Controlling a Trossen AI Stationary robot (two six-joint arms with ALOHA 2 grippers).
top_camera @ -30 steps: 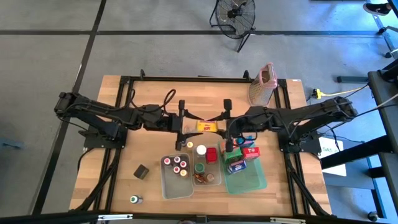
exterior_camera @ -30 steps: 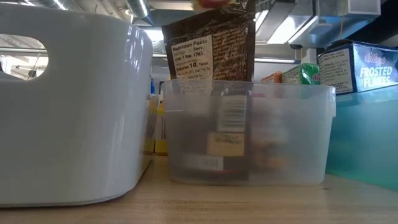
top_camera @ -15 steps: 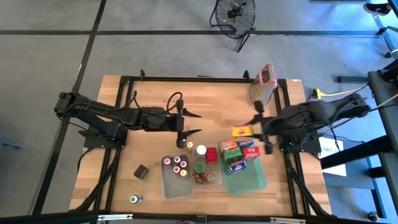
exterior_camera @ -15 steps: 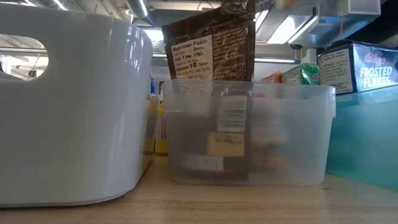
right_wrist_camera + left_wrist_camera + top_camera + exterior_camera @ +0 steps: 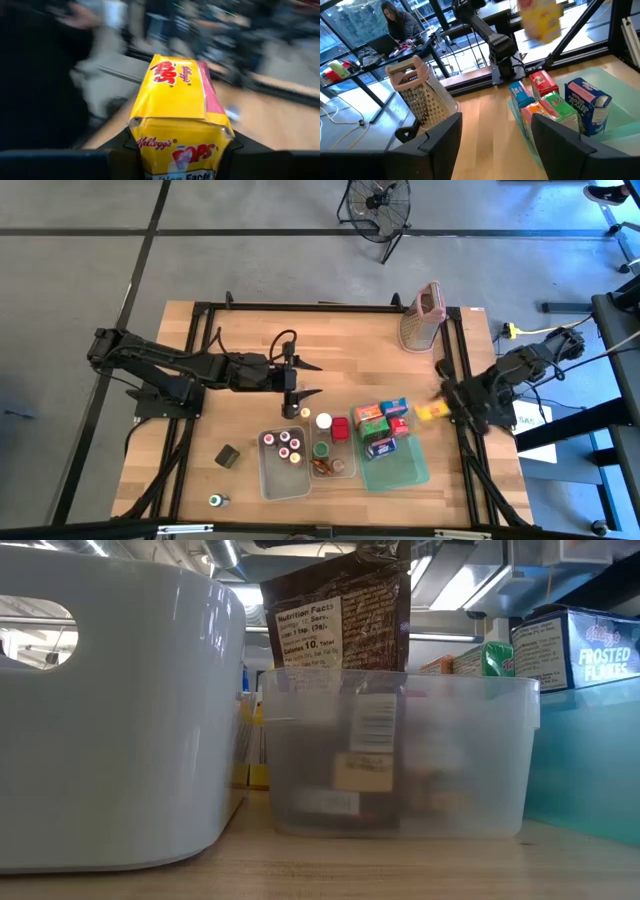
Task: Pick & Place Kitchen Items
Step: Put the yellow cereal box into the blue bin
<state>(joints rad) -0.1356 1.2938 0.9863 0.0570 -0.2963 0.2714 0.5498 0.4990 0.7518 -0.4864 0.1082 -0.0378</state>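
Observation:
A yellow Corn Pops carton (image 5: 430,413) hangs above the table's right part, just right of the green tray (image 5: 410,470). My right gripper (image 5: 440,409) is shut on it. The carton also shows high up in the left wrist view (image 5: 542,20). The tray holds several cartons (image 5: 383,423), red, green, orange and blue, standing on their bases. My left gripper (image 5: 312,380) stands open over the table's middle with nothing between its fingers (image 5: 440,140). Small jars (image 5: 284,446) stand in a clear tub. My right gripper pinches the yellow carton by its two opposite sides (image 5: 137,145) between its two fingers, at the end nearest the wrist. The fingers lie nearly level and along the carton, which sticks out ahead of them. The carton is lifted clear of the table.
A metal grater with a pink top (image 5: 422,315) stands at the far right. Two clear tubs (image 5: 270,480) (image 5: 340,472) sit left of the tray, with a brown pouch (image 5: 340,615) in one. A dark block (image 5: 227,456) and a small jar (image 5: 217,500) lie near left.
My right gripper has carried the yellow carton from the table's middle, just in front of my left gripper, toward the table's right edge, past the tray, and has rolled on the way. The carton stays lifted. My left gripper stays open over the middle.

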